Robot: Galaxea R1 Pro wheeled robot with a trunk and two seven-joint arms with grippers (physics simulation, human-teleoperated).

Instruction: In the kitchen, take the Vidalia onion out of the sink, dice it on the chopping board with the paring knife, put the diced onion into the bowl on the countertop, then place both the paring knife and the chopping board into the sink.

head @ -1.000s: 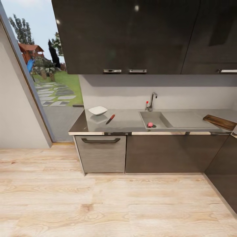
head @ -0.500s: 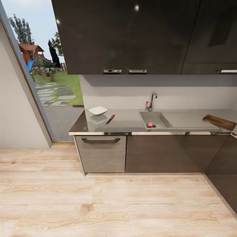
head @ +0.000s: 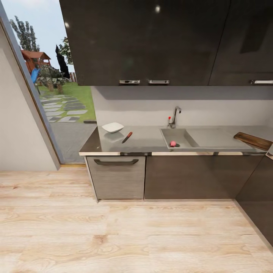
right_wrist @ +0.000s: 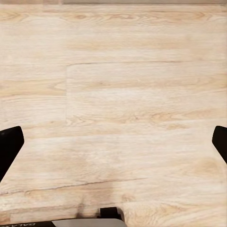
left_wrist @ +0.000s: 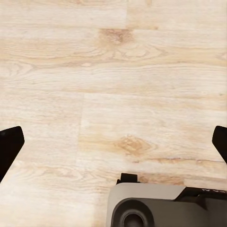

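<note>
Across the floor stands the grey countertop [head: 146, 139]. The pinkish Vidalia onion [head: 173, 143] lies in the sink [head: 182, 133] basin beside the drain. A white bowl [head: 112, 127] sits on the counter's left part, and the paring knife [head: 127, 137] with its reddish handle lies just right of it. The dark brown chopping board [head: 253, 140] rests at the counter's far right. My left gripper [left_wrist: 113, 146] is open above the wooden floor, its dark fingertips [left_wrist: 9, 146] far apart. My right gripper [right_wrist: 113, 146] is open too, over bare floor, nothing between its fingertips [right_wrist: 9, 144].
Dark upper cabinets [head: 151, 41] hang over the counter. A drawer front with a bar handle [head: 116, 162] sits under the bowl. Another cabinet run [head: 258, 201] juts forward at the right. A glass door [head: 53, 87] to the garden is at the left. Part of the robot's base [left_wrist: 161, 205] shows below the left gripper.
</note>
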